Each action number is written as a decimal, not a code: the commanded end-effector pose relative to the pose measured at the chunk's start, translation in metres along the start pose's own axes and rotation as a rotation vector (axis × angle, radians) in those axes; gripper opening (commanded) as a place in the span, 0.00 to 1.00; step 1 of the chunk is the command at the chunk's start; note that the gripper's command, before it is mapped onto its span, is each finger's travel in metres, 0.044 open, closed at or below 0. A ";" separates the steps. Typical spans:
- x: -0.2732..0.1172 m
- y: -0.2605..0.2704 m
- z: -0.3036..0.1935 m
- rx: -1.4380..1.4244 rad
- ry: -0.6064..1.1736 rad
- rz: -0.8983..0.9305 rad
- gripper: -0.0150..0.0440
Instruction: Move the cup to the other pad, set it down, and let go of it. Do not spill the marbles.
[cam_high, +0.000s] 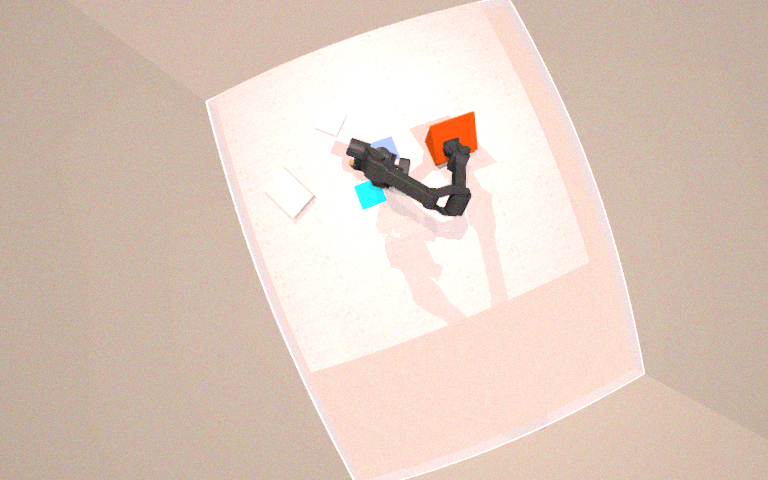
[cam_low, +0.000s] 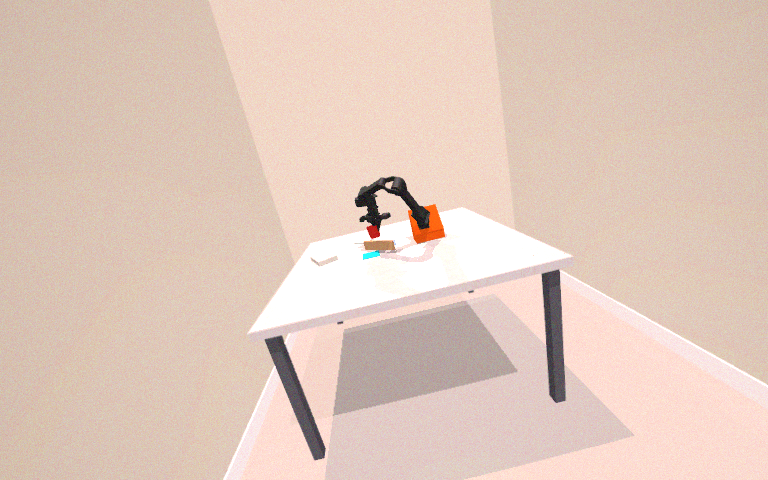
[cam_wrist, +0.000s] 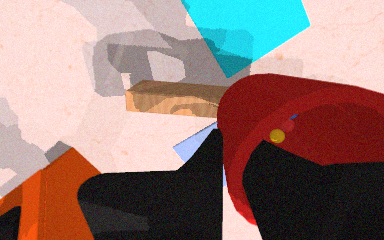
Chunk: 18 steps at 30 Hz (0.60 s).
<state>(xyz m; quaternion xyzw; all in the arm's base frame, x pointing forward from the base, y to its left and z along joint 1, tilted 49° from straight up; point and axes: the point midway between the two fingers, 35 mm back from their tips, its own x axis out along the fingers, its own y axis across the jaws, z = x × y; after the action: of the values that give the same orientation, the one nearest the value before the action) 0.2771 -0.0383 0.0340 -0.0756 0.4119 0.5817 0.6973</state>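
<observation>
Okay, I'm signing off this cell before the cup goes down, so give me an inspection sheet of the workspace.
Surface: pale tabletop, arm shadows across it.
Job's things: red cup held above the table, marbles inside; cyan pad and blue pad lie flat; wooden block between them.
Clutter: white slab off to one side.
Gripper: shut on the cup.
Cables: nothing seen.
Surroundings: plain walls; orange block under the arm's base.
</observation>
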 end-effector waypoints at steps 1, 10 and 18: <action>0.000 -0.001 0.011 0.001 -0.003 0.001 0.25; -0.001 -0.003 0.040 0.000 -0.004 0.001 0.25; -0.002 -0.005 0.065 0.000 -0.005 0.001 0.25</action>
<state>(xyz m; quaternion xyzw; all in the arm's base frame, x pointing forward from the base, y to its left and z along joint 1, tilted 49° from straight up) 0.3091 -0.0084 0.0698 -0.0753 0.4109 0.5819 0.6977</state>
